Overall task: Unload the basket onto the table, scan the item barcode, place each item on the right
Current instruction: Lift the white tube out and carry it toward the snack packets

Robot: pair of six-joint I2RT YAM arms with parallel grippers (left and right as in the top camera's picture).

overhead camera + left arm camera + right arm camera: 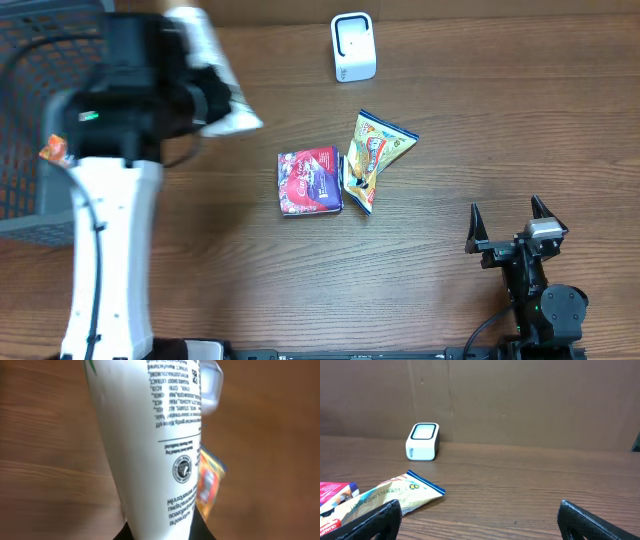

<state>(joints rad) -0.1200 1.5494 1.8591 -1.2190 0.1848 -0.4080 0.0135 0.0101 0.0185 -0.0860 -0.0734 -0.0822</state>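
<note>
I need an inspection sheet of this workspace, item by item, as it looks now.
surface: brown wooden table
job's things: white tube held up by left hand; white scanner upright near far edge
clutter: red packet beside yellow packet, mid-table; blue-grey plastic basket at left
hands: left hand shut on white tube; right hand open, empty
cables: black cable along left arm
surroundings: brown wall behind table

White tube [150, 450] with black print hangs tilted, well left of the small white scanner [353, 47].
</note>
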